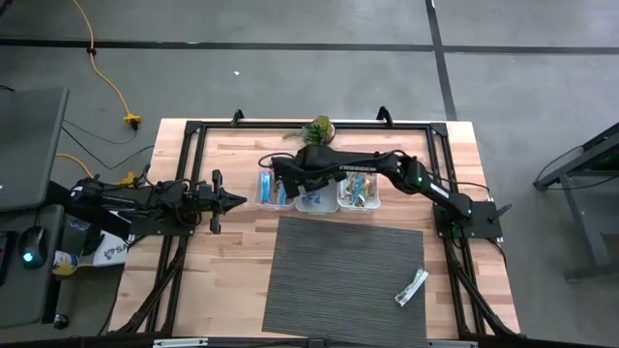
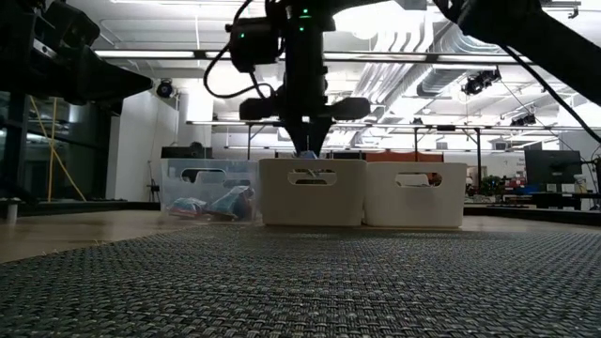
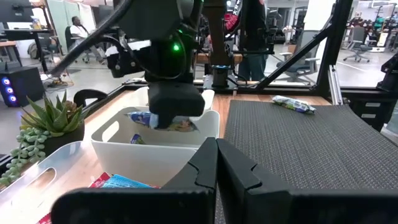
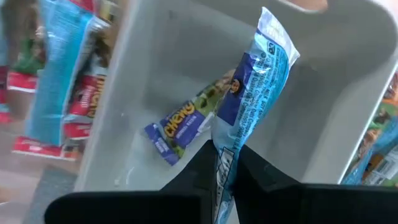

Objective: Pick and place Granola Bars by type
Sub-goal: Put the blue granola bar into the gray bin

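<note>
Your right gripper (image 4: 225,163) is pinched on a blue granola bar (image 4: 254,87), hanging over the middle bin (image 1: 316,202) at twelve o'clock on the table. Another blue bar (image 4: 180,129) lies inside. Left gripper (image 1: 239,201) waits closed and empty at nine o'clock; one silver bar (image 1: 411,287) lies at five.

Right claw (image 4: 225,163) clamped; left claw (image 3: 216,163) shut.

A grey concrete floor (image 1: 290,24) crossed by dark tape lines (image 1: 440,58) was seen around the wooden table (image 1: 232,280), with a yellow cable (image 1: 106,82) trailed across it. Beyond, ceiling ducts (image 2: 441,47), strip lights (image 2: 160,54) and desks with monitors (image 2: 549,169) were shown, and a person (image 3: 78,28) was seated at a distance.
</note>
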Available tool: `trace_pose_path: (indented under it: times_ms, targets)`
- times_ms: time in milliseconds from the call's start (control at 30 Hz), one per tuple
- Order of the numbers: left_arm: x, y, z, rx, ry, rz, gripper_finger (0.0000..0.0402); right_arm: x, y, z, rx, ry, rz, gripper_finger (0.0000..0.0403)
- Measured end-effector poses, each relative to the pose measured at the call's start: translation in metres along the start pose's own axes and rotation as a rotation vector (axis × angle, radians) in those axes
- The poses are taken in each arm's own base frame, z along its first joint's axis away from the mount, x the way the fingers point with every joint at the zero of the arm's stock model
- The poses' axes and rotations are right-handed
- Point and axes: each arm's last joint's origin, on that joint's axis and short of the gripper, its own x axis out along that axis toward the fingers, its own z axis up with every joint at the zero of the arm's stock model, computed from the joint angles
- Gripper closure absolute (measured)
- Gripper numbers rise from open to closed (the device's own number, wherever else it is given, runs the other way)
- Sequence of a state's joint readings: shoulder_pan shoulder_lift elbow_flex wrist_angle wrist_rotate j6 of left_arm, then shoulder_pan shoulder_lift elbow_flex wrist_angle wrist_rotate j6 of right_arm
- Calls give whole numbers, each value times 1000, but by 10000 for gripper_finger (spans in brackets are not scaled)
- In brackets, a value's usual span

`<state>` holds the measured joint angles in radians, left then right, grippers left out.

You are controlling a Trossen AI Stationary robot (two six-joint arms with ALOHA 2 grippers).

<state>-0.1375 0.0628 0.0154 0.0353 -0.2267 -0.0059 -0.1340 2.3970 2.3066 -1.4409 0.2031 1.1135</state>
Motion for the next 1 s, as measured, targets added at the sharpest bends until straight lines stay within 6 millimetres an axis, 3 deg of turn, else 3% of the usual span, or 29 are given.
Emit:
trace_pose_path:
  times_ms: [233, 700, 800, 1000]
  targets:
    - [0, 0, 0, 0, 0, -1, 401, 4, -4, -1, 20, -9, -67, 371]
    - [0, 0, 0, 0, 0, 0, 401, -5, 0, -16, -89, -22, -86, 242]
    - [0, 0, 0, 0, 0, 0, 401, -23, -3, -18, -107, -73, -64, 230]
    - [0, 0, 0, 0, 0, -1, 401, -88, -29, -27, -93, -214, -10, 227]
